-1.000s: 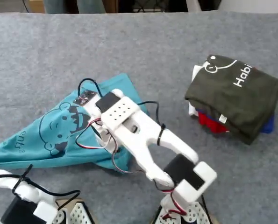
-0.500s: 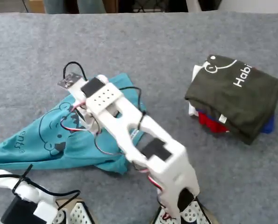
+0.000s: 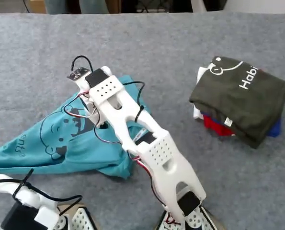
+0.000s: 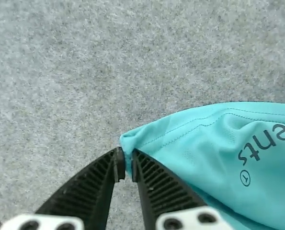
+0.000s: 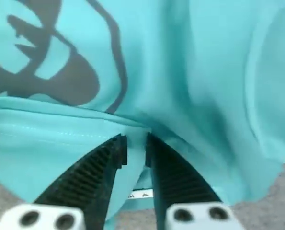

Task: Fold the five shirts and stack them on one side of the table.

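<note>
A teal shirt with a dark cartoon print lies crumpled on the grey table, left of centre. My right arm stretches from the near edge over the shirt's upper part. In the right wrist view my right gripper is shut on a fold of the teal shirt just below the print. My left gripper is shut on the tip of a corner of the teal shirt, low over the table. At the right a dark olive folded shirt tops a stack of folded shirts.
Under the olive shirt, red, blue and white folded edges show. The left arm's base and cables sit at the near left corner. Bare grey cloth spans the far half and the space between shirt and stack.
My right arm has swung out and to the left across the teal shirt, its forearm stretching out. The left arm and the stack have stayed put.
</note>
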You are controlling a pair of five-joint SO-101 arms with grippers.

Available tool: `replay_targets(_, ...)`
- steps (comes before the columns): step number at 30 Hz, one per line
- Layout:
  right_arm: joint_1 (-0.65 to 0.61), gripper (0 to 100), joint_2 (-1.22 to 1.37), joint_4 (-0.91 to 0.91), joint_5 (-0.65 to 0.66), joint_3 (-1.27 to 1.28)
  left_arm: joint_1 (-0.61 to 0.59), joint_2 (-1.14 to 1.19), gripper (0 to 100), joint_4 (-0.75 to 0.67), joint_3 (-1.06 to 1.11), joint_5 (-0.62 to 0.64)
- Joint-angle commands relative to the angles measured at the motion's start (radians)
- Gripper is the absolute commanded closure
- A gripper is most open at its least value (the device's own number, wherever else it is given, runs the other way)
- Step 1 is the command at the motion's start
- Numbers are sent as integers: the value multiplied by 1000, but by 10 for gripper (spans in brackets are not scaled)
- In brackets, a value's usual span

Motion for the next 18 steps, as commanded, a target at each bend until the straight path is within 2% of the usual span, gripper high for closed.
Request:
replay_targets(1, -20, 893, -24, 12, -9, -48, 4, -28, 971, -17, -27, -8)
replay_targets(7, -20, 737, -45, 14, -5, 12, 2, -32, 971, -17, -27, -8)
replay_targets(12, -31, 779, -117, 12, -2, 130, 2, -29, 971, -17, -27, -8)
replay_targets(18, -44, 796, -128, 5, -2, 139, 7, -25, 971, -17, -27, -8)
